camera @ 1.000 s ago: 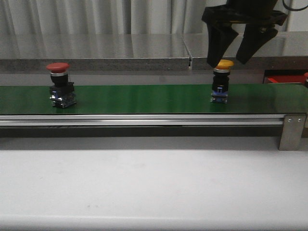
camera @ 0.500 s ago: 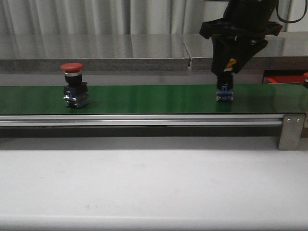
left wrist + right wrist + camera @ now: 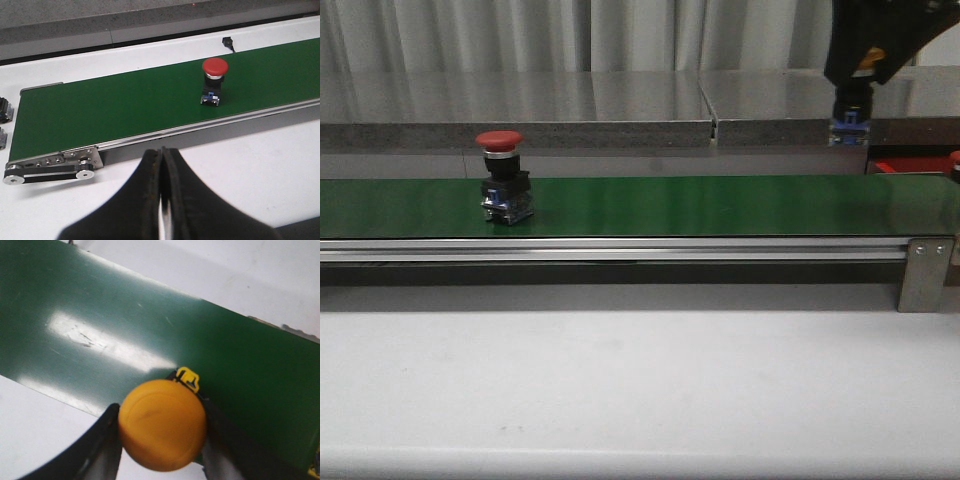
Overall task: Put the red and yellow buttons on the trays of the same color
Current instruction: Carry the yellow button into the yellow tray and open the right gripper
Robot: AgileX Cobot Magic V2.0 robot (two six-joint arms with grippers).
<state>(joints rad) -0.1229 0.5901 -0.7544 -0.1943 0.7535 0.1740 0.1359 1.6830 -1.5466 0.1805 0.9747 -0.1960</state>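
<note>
The green belt (image 3: 670, 205) runs the whole width of the front view, edged toward the camera by a metal rail (image 3: 620, 250) that ends in a bracket (image 3: 927, 272) at the right. Nearer still lies the white counter (image 3: 620, 390), bare across its width.

At the left of the belt the red button (image 3: 504, 190) stands upright on its black and blue base, with open green surface on both sides of it. The left gripper (image 3: 162, 165) shows only in its own wrist view: its jaws are pressed together with nothing between them, hanging over the white counter short of the belt's rail, the red button (image 3: 214, 80) well apart from them on the belt.

At the far right the right gripper (image 3: 860, 75) hangs high above the belt's end, its jaws pinching the yellow button (image 3: 851, 105), which is lifted clear of the belt. In the right wrist view the yellow cap (image 3: 162, 424) sits squarely between the two dark fingers (image 3: 97, 445), touching both. A red tray (image 3: 910, 163) shows behind the belt's right end.
</note>
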